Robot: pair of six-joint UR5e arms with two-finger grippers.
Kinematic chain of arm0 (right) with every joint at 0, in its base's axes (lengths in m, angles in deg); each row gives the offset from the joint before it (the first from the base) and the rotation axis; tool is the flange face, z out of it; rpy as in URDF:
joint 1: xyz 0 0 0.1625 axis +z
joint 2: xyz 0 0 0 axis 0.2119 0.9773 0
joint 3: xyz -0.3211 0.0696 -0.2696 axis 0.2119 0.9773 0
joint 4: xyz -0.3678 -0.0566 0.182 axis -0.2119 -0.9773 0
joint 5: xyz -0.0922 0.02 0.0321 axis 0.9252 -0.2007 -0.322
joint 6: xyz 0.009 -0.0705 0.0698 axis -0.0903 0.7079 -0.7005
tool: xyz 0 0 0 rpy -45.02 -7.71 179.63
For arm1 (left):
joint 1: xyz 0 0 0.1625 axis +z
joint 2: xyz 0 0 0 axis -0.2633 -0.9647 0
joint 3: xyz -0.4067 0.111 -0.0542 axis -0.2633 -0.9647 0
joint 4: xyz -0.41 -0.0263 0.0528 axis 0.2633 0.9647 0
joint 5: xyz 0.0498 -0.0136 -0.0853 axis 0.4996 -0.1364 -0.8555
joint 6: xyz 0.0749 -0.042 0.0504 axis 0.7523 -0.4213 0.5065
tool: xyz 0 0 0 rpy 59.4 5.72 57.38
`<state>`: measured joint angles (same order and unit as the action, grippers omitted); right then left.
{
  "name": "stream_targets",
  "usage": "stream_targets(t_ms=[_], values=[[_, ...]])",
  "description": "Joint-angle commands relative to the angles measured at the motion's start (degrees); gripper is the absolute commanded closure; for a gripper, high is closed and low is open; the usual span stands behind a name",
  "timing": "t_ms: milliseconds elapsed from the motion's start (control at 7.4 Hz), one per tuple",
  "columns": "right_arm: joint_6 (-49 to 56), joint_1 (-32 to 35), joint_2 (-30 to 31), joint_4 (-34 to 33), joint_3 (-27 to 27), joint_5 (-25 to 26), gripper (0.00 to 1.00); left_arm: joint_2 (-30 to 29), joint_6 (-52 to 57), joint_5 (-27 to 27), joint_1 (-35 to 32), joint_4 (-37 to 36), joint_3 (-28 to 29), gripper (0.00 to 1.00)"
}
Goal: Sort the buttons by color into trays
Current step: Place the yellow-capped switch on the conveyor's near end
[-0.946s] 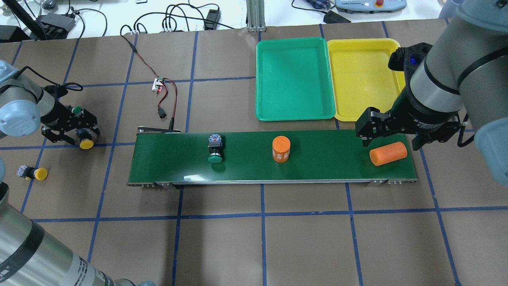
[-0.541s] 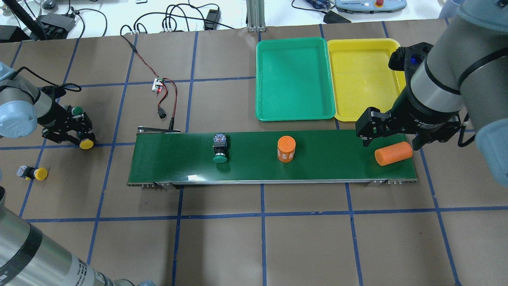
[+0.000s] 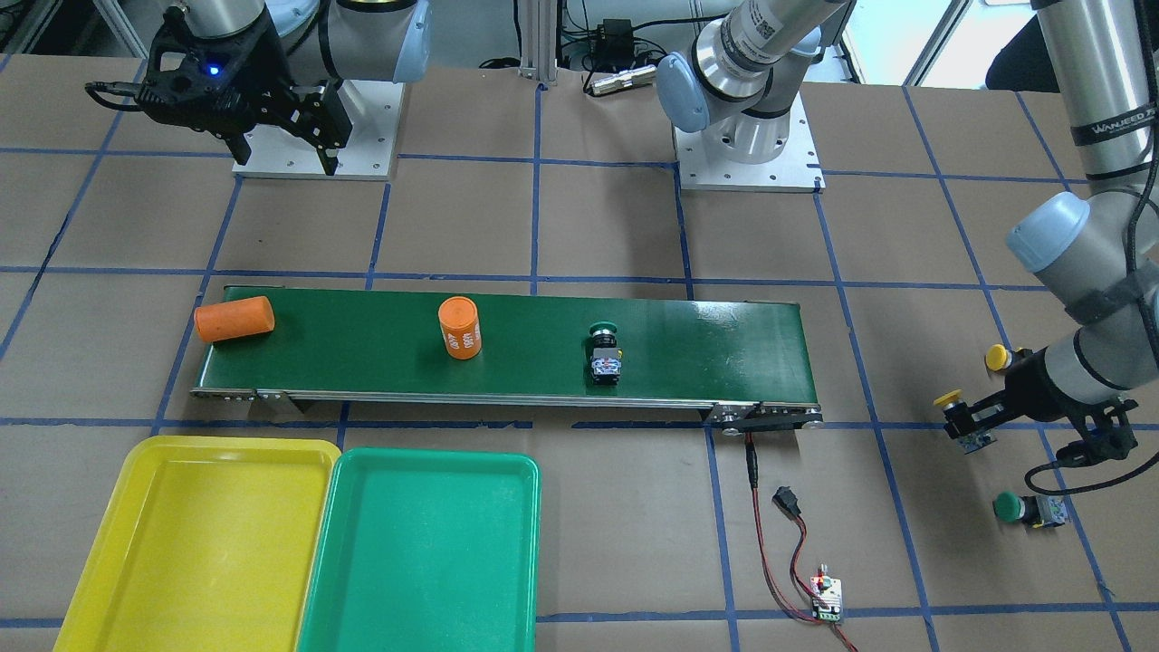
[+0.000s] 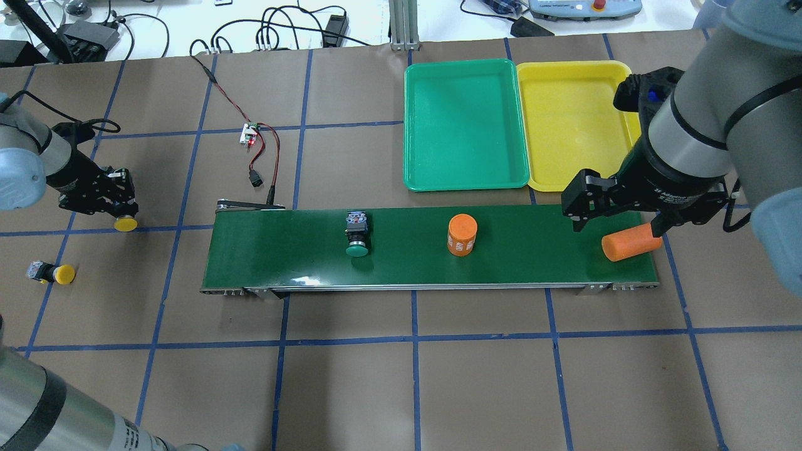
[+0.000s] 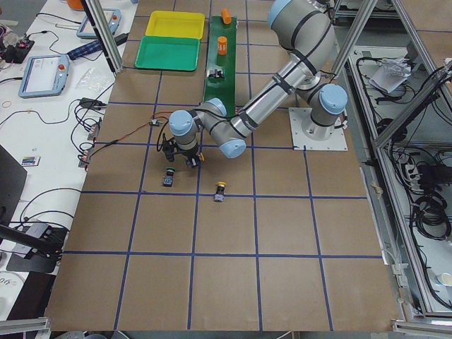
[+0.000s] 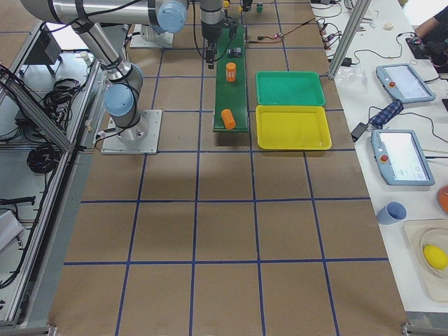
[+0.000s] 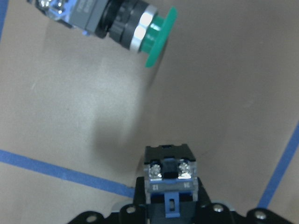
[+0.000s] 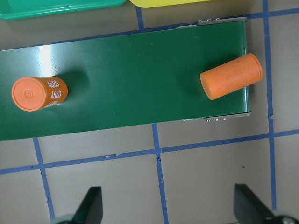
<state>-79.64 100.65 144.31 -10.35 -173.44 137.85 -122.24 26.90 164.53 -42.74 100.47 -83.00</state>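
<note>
Four buttons show from across the table. My left gripper (image 3: 965,422) is clamped on one yellow button (image 3: 948,397), well off the end of the conveyor belt (image 3: 724,335); whether it touches the paper I cannot tell. A second yellow button (image 3: 997,357) lies just beside it and a loose green button (image 3: 1008,507) lies near on the other side. Another green button (image 3: 605,351) lies on the belt. My right gripper (image 3: 284,154) hangs with its jaws spread and nothing between them. The yellow tray (image 3: 195,543) and green tray (image 3: 421,552) lie touching, side by side.

From overhead, my right gripper hangs above the lying orange cylinder (image 4: 628,245) at the belt's end. An upright orange cylinder (image 4: 462,235) stands between that one and the belt's green button.

My left wrist camera shows the held button's grey-and-black body pinched in my jaws, with the loose green button on its side beyond.

My right wrist camera shows my fingers (image 8: 91,205) wide apart, both cylinders on the belt below.
</note>
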Motion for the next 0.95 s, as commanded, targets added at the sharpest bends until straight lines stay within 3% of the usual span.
stream_targets(t_ms=[0,406,811], values=[[0.0,0.0,-0.01,0.0,0.0,0.05,0.0,6.95,0.1,-0.08,-6.81,7.59,0.08,1.0],[0.0,0.0,-0.01,0.0,0.0,0.05,0.0,12.07,-0.33,-0.51,-20.35,9.91,-1.32,1.0],[0.0,0.0,-0.01,0.09,0.0,0.05,0.0,12.96,-7.08,-1.48,-26.0,6.5,-5.55,1.0]])
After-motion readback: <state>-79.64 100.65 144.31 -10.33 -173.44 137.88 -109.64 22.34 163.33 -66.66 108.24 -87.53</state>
